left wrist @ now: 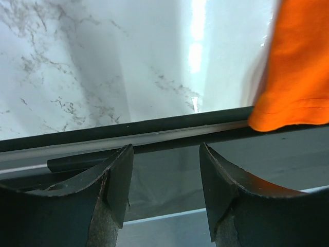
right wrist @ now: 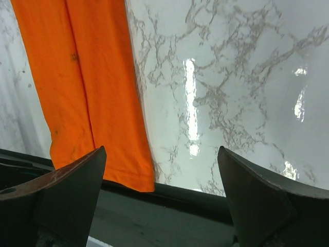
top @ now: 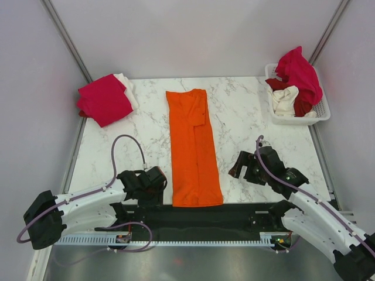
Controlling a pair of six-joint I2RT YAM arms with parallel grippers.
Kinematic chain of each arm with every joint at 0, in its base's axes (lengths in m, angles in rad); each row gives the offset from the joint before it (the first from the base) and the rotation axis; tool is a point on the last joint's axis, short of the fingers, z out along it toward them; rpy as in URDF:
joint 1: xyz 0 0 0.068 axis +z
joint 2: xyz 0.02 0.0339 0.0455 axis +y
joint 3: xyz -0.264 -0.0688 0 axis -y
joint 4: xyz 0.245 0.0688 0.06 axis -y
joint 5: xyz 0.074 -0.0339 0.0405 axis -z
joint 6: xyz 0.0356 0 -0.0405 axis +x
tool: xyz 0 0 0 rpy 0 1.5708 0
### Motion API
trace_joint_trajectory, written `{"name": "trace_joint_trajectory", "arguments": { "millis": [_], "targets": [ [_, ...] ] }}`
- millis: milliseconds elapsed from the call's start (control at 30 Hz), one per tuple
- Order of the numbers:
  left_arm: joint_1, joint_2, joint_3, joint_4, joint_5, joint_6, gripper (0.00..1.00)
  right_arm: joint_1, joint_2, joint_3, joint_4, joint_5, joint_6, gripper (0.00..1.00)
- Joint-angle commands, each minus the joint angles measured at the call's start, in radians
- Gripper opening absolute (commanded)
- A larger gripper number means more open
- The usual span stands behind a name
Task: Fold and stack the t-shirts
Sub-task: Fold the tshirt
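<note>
A bright orange t-shirt lies folded into a long narrow strip down the middle of the marble table, its hem over the near edge. It shows in the left wrist view and the right wrist view. My left gripper is open and empty just left of the hem. My right gripper is open and empty to the right of the strip. A folded crimson-pink t-shirt lies on a white one at the back left.
A white slotted basket at the back right holds crimson-pink, dark red and cream shirts. A black strip runs along the table's near edge. Grey walls enclose the table.
</note>
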Motion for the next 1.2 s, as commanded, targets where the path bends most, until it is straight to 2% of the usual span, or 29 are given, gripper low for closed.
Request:
{"name": "trace_joint_trajectory", "arguments": {
  "millis": [0,333,533,567,600,733,867,1167],
  "targets": [
    [-0.012,0.006,-0.019,0.009,-0.033,-0.033,0.61,0.044,0.023,-0.02,-0.023,0.02,0.09,0.98],
    [-0.018,0.065,-0.026,0.009,-0.033,-0.033,0.61,0.247,0.084,-0.132,0.108,0.057,0.263,0.96],
    [-0.032,0.027,-0.016,0.022,-0.042,-0.064,0.63,0.414,0.176,-0.155,0.2,0.109,0.352,0.93],
    [-0.035,0.014,-0.019,0.373,0.002,-0.158,0.65,0.427,0.187,-0.16,0.213,0.109,0.357,0.93],
    [-0.041,0.002,-0.022,0.395,0.007,-0.16,0.67,0.44,0.196,-0.161,0.242,0.111,0.362,0.93],
    [-0.047,-0.095,-0.058,0.498,0.017,-0.153,0.72,0.448,0.222,-0.16,0.283,0.122,0.351,0.93],
    [-0.047,-0.153,-0.072,0.494,-0.018,-0.16,0.72,0.448,0.216,-0.166,0.29,0.139,0.348,0.93],
    [-0.09,0.01,-0.125,0.494,0.01,-0.269,0.63,0.448,0.222,-0.195,0.312,0.134,0.354,0.91]
  ]
}}
